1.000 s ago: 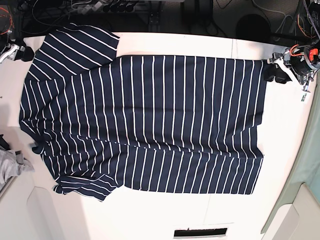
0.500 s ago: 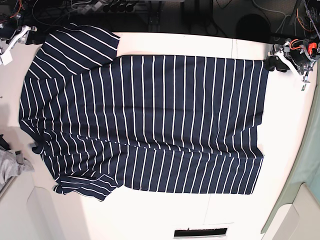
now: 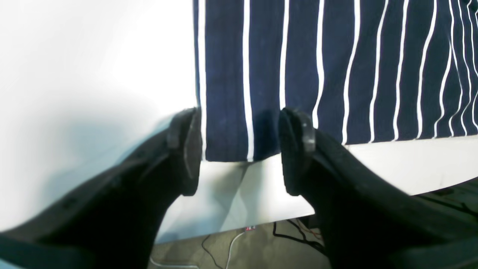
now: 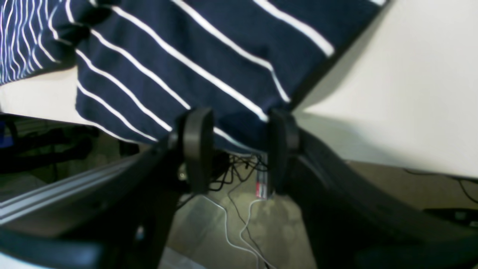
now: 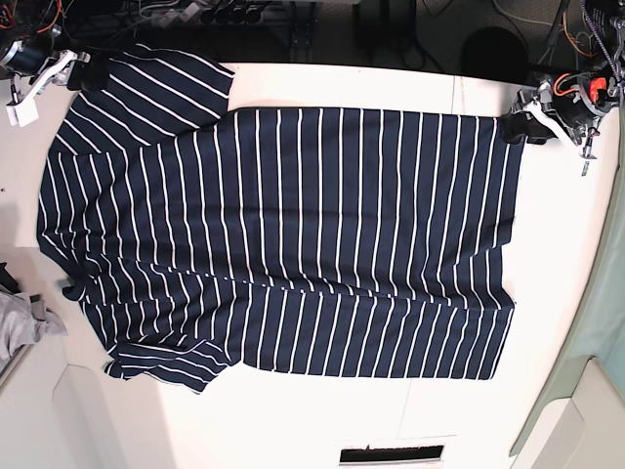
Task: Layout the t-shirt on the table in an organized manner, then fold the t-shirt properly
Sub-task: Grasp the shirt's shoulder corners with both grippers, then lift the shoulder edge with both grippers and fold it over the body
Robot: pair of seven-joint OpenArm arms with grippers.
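Note:
The t-shirt point(image 5: 283, 239), dark navy with thin white stripes, lies spread flat on the white table point(image 5: 562, 254), neck end to the left and hem to the right. My left gripper point(image 5: 518, 128) sits at the far hem corner. In the left wrist view it point(image 3: 241, 149) is open, and the corner of the shirt point(image 3: 231, 123) lies between its black fingers point(image 3: 186, 149). My right gripper point(image 5: 76, 63) is at the far sleeve. It point(image 4: 239, 149) is open in the right wrist view, with the sleeve edge point(image 4: 209, 74) reaching between its pads past the table's edge.
A plain grey cloth point(image 5: 21, 322) lies at the left edge. Cables point(image 5: 225, 15) and dark floor run beyond the far table edge. A black slot point(image 5: 391, 454) sits at the near edge. A thin seam line point(image 5: 455, 90) crosses the tabletop.
Both grippers have moved toward the far edge. The left one shifted inward onto the hem corner. The right one shifted inward to the far sleeve. The shirt has not moved.

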